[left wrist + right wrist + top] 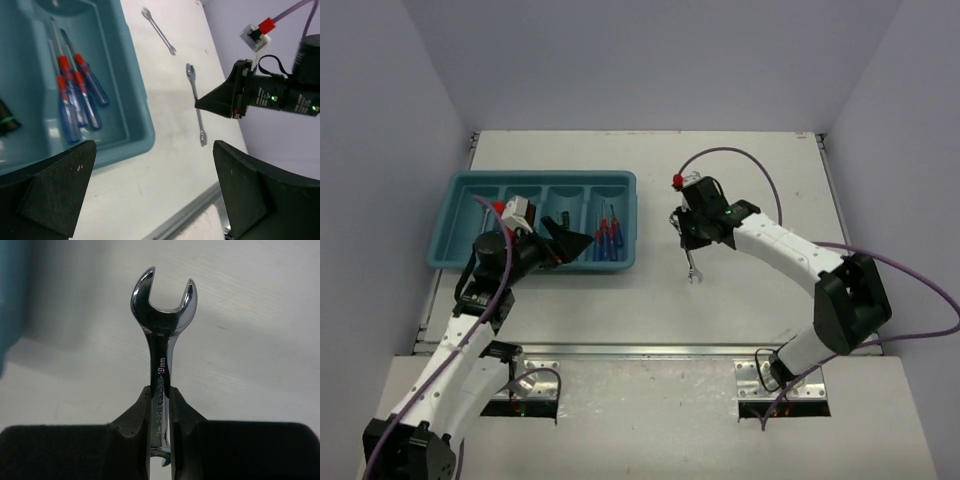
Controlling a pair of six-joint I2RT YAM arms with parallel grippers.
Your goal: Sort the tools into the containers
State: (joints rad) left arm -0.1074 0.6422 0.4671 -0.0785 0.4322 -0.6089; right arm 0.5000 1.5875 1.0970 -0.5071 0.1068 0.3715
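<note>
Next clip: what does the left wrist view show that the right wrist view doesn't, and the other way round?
Left wrist only: blue-and-red screwdrivers lying in the teal tray, a second wrench flat on the table, and the open left fingers. Right wrist only: stamped lettering on the held wrench, seen close between the right fingers. Both: that wrench clamped in the right gripper, and pale table behind it; the tray is just a teal blur at the right wrist's edge.
</note>
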